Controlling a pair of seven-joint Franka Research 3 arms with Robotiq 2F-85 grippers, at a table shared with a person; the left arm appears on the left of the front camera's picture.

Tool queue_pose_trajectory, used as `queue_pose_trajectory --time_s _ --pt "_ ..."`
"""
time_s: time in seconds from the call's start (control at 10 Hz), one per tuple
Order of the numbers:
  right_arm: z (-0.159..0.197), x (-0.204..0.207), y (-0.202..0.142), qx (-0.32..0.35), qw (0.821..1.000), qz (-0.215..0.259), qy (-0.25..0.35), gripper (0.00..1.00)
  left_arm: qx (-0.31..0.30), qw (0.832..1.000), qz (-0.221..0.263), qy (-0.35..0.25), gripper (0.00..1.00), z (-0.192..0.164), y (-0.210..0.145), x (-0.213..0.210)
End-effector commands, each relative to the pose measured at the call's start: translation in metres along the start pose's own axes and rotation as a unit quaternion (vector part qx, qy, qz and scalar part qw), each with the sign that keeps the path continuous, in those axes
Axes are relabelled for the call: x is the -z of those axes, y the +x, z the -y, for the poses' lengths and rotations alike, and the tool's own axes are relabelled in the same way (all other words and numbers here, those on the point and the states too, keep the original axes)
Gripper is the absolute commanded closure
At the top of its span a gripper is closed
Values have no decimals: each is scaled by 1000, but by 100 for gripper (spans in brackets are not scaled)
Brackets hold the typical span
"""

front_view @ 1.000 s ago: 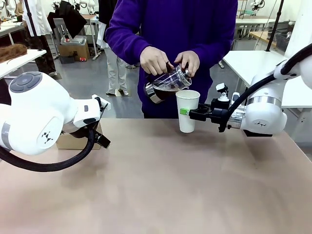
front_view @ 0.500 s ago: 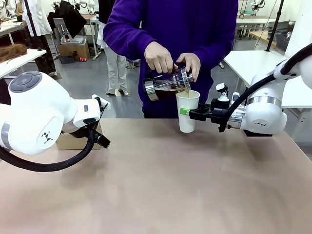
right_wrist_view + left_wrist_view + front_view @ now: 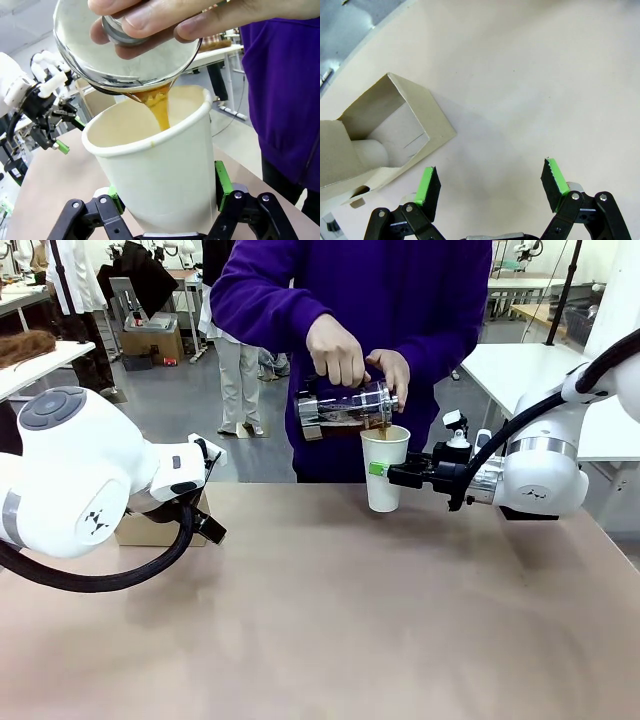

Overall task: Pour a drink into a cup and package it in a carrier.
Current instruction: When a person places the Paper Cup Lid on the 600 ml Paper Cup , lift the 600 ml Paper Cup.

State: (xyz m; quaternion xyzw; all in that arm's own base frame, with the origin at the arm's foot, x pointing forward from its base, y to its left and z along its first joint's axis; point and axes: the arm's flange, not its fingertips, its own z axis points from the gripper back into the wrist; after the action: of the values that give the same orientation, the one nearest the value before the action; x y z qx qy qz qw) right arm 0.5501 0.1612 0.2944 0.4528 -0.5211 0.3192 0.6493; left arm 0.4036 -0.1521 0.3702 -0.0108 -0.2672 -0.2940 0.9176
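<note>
Behind the left arm (image 3: 80, 475), carrier (image 3: 145, 531) half hidden; left jaws spread, right jaws pinching cup (image 3: 386, 452).

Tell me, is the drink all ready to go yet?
Not yet. Done: the right gripper is shut on the white paper cup, holding it upright. Happening now: the person's hand tips the glass pitcher and the brown drink streams into the cup. Left: putting the cup in the cardboard carrier, which sits beside the open left gripper.
</note>
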Motion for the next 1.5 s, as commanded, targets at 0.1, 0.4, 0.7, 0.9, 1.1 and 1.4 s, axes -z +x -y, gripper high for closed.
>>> queue_pose_trajectory --time_s 0.1,0.4,0.7,0.9,1.1,1.4 --pt "-2 2 2 -2 1000 -4 -8 20 -1 1000 1 -1 0 0 0 0" --pt "-2 2 2 -2 1000 -4 -8 20 -1 1000 1 -1 0 0 0 0" --pt "-2 2 2 -2 1000 -4 -8 20 -1 1000 1 -1 0 0 0 0" --pt "-2 2 2 -2 1000 -4 -8 20 -1 1000 1 -1 0 0 0 0" --pt "-2 2 2 -2 1000 -4 -8 20 -1 1000 1 -1 0 0 0 0" --pt "-2 2 2 -2 1000 -4 -8 20 -1 1000 1 -1 0 0 0 0"
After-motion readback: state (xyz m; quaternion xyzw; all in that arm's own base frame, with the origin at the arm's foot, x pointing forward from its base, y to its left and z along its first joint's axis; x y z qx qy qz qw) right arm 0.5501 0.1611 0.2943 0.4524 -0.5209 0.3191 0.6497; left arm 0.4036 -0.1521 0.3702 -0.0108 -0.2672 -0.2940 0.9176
